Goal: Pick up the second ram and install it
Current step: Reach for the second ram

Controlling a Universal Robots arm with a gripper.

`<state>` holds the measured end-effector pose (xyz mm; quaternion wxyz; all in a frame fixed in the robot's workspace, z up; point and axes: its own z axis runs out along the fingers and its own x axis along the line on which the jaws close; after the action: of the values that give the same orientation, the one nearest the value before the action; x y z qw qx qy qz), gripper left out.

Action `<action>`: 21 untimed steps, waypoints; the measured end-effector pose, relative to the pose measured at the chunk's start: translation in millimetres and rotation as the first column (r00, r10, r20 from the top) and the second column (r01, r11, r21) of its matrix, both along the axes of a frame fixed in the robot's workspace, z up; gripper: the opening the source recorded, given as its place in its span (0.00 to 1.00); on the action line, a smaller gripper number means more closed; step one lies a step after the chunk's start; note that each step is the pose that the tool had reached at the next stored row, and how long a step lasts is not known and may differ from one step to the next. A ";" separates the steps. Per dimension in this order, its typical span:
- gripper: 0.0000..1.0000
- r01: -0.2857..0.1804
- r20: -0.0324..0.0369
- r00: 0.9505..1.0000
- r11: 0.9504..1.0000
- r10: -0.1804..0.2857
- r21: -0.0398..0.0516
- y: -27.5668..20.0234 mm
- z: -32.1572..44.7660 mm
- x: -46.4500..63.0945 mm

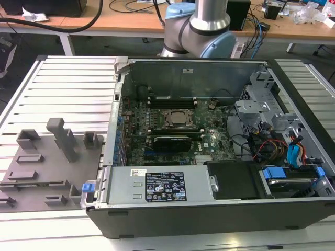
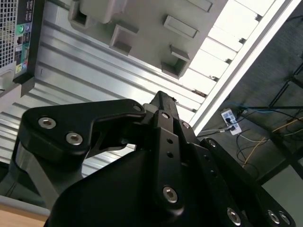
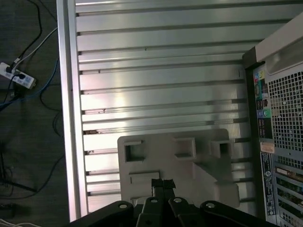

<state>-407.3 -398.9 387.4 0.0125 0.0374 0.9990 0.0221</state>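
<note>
Hovering over the gray fixture [image 3: 199,172], which lies at the exterior view's left of the open case [image 1: 209,222], the gripper [image 3: 163,183] has its fingers [image 3: 157,187] pressed together on nothing visible, and where the second ram lies cannot be told.

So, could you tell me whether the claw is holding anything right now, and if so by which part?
Nothing is held: in the first wrist view the claw is shut with nothing between its tips, above the grey fixture.
</note>
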 end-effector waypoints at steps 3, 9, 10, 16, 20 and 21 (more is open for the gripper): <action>0.11 0.000 0.000 1.000 1.000 0.000 0.000 0.0 -0.4 -10.3; 0.11 0.000 0.000 1.000 1.000 0.000 0.000 0.0 -0.9 -22.6; 0.11 0.000 0.000 1.000 1.000 0.000 0.000 0.0 -1.0 -24.4; 0.11 0.000 0.000 1.000 1.000 0.000 0.000 0.0 -1.7 -42.5; 0.11 0.000 0.000 1.000 1.000 0.000 0.000 0.0 -2.1 -53.5; 0.11 0.000 0.000 1.000 1.000 0.000 0.000 0.0 -2.3 -57.8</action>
<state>-465.1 -398.9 385.2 0.0125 0.0374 0.9990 0.0220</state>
